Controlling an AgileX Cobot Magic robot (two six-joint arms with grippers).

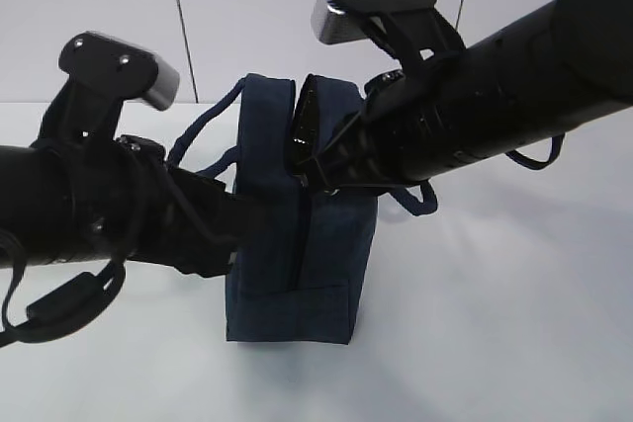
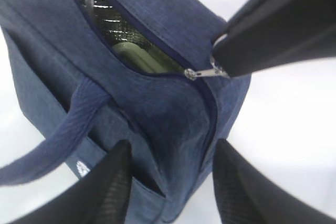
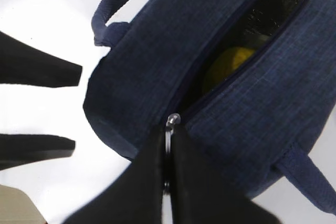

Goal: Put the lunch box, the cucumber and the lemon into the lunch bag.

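Observation:
The navy lunch bag stands upright mid-table, its top zipper partly open. My right gripper is shut on the metal ring pull at the closed end of the zipper; it also shows in the left wrist view. My left gripper is open, its fingers just short of the bag's near end. Through the opening I see the lunch box's pale green lid and the yellow lemon against the foil lining. The cucumber is hidden.
The bag's loop handles hang to both sides, one under my right arm. The white tabletop surrounds the bag. A beige object shows at the lower left corner of the right wrist view.

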